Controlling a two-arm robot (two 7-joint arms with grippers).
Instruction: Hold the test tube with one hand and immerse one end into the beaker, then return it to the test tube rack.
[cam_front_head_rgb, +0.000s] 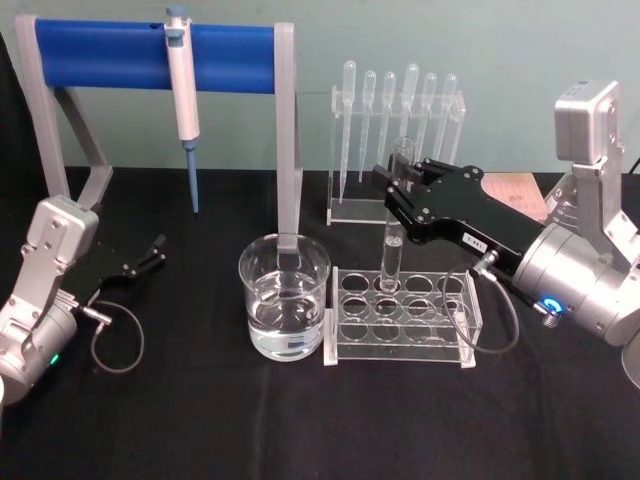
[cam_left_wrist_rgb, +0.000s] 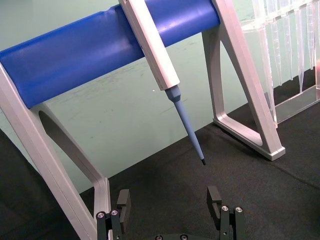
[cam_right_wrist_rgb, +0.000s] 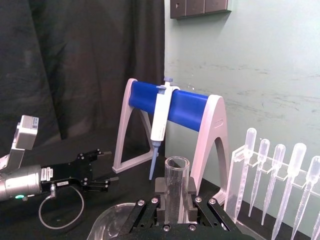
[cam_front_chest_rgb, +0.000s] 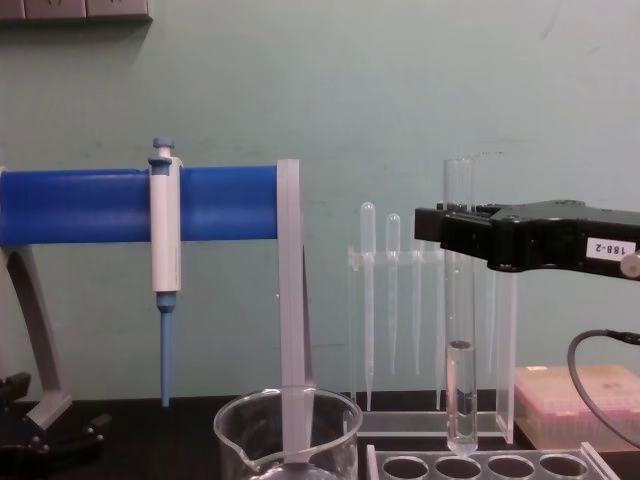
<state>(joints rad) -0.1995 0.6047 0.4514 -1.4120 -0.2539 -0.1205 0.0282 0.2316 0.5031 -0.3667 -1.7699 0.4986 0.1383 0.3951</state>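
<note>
Toward the front of the surface, the water-filled beaker stands just beside the test tube rack. Above a back-row hole, the right end effector clamps the upright test tube, its bottom at rack-top level. Probably the return step: lower straight, then release. The left end effector sits parked at left, fingers apart.
</note>
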